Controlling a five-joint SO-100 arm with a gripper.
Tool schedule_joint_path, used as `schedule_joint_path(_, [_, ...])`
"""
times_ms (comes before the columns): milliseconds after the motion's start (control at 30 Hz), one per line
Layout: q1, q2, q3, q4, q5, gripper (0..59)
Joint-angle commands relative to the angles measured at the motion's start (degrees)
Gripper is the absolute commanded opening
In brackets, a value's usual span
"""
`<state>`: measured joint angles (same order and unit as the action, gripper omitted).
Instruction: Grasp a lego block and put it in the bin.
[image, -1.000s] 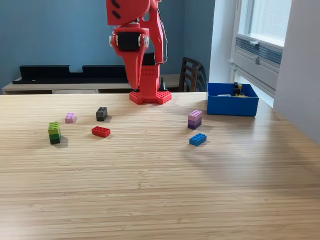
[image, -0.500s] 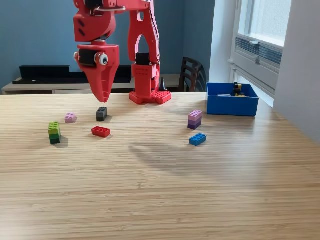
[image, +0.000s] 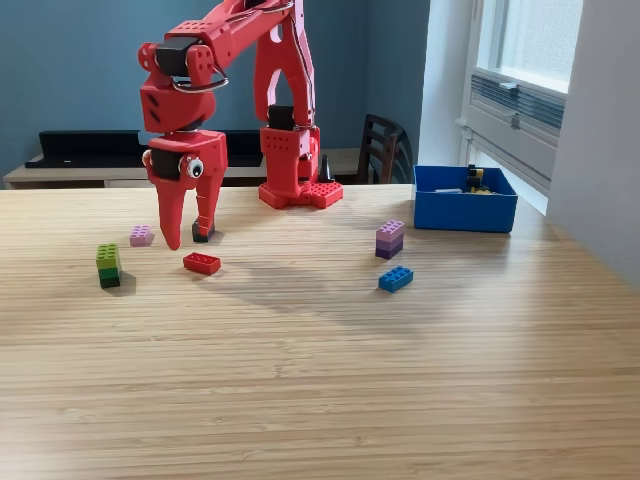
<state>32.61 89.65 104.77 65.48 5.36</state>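
On the wooden bench (image: 320, 380), loose bricks lie apart from the blue bin (image: 465, 212) at the exterior view's right. The claw (image: 187, 235) hangs spread and empty above the red brick (image: 201, 263); grasping and binning remain.

tool (image: 190, 238) open above red block (image: 201, 263)
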Motion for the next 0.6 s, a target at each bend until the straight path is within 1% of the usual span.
schedule_joint_path(33, [-0.53,4.92,0.0,-1.85,-0.26,25.1])
schedule_joint_path(367, [-2.81,4.04,-2.64,-3.34,0.79,24.5])
schedule_joint_path(600, [-3.96,3.87,-1.58,-6.86,0.88,24.5])
